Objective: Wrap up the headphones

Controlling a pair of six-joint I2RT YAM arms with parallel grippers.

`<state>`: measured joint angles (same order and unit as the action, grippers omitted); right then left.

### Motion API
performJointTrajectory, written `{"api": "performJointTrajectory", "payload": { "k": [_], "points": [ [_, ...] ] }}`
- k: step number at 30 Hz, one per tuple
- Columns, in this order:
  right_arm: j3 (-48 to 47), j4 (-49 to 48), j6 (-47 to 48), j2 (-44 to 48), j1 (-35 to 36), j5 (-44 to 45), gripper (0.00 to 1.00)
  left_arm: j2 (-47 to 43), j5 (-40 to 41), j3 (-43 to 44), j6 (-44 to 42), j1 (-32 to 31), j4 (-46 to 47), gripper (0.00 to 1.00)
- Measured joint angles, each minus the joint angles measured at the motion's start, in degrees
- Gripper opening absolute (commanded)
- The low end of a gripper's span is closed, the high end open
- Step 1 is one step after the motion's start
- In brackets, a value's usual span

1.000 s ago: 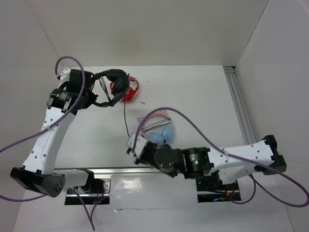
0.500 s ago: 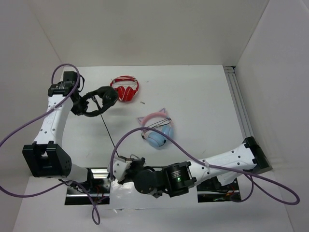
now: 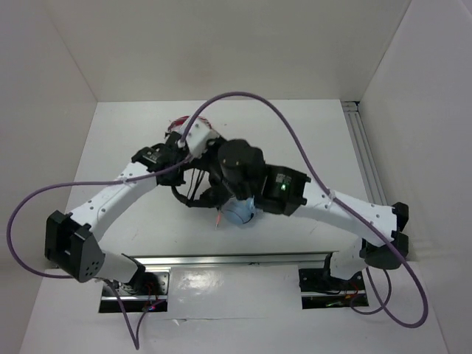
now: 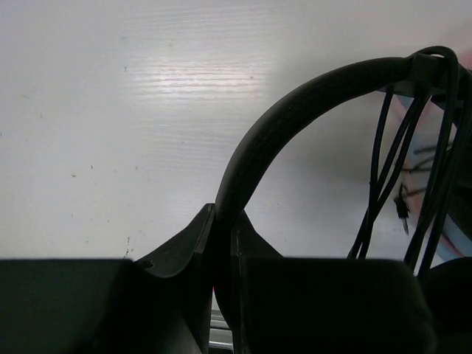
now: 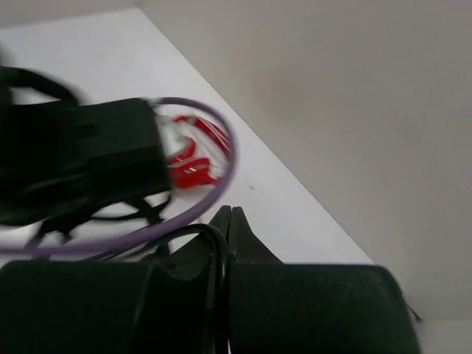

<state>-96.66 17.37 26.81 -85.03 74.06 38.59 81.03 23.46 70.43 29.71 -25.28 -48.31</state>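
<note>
Though their bases sit well apart at the near edge, the left arm [image 3: 110, 200] slants in from 7 o'clock and the right arm [image 3: 346, 208] from 4 o'clock, and the two meet over the middle of the white table [image 3: 317, 140]. Nearest of the loose things, the pink-and-blue headphones [image 3: 240, 214] lie on the table, half hidden beneath the right arm's wrist. Just at 10 o'clock of them are the headphones [image 3: 193, 199], black and held between the two wrists. The left gripper [image 4: 223, 243] is clamped tight on their headband [image 4: 295, 103], which arches away toward 1 o'clock in the wrist view. Several loops of the thin black cable [image 4: 383, 177] drape over its far end. The right gripper [image 5: 230, 225] has its jaws pressed together with a strand of that cable running down between them, pinched. Farthest off, at 11 o'clock of the meeting grippers, the red headphones [image 5: 193, 166] lie on the table toward the back wall, partly covered by the right wrist in the overhead view.
</note>
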Motion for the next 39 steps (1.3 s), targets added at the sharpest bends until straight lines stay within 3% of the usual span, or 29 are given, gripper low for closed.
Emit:
{"api": "performJointTrajectory", "payload": {
  "k": [4,8,14,18,23,28,31,35,39],
  "points": [
    [0.42,1.49,1.07,-0.11,-13.20,-5.33,0.00,-7.58,2.60,-3.48,-2.36,-9.07,0.33,0.00],
    [3.54,1.79,1.11,0.15,-24.90,-11.72,0.00,-21.00,2.62,-4.76,-2.89,-12.07,-0.13,0.00],
    [4.46,2.62,-1.07,0.15,-32.83,-24.61,0.00,-31.58,-4.24,0.42,-4.33,-14.71,-1.57,0.00],
    [6.71,0.11,-4.76,0.22,-33.29,-31.98,0.00,-31.04,-5.86,9.38,-4.35,-15.17,-7.89,0.00],
    [16.59,-8.66,-11.85,0.57,-28.33,-40.68,0.02,-26.88,-5.51,31.78,-3.21,-15.15,-14.32,0.00],
    [22.49,-26.32,-21.42,0.02,-22.34,-54.36,0.07,-22.23,-3.96,46.62,-0.85,-15.15,-20.41,0.00],
    [22.36,-38.32,-27.32,-4.63,-21.07,-59.60,0.06,-21.09,-3.15,48.76,1.40,-15.15,-21.42,0.00],
    [22.38,-47.19,-31.98,-12.61,-19.58,-61.99,0.22,-21.38,0.22,45.72,5.38,-15.15,-22.64,0.00],
    [26.16,-51.17,-36.17,-21.09,-19.10,-64.08,0.26,-21.81,4.57,42.21,8.63,-15.17,-20.13,0.00]
  ]
}}
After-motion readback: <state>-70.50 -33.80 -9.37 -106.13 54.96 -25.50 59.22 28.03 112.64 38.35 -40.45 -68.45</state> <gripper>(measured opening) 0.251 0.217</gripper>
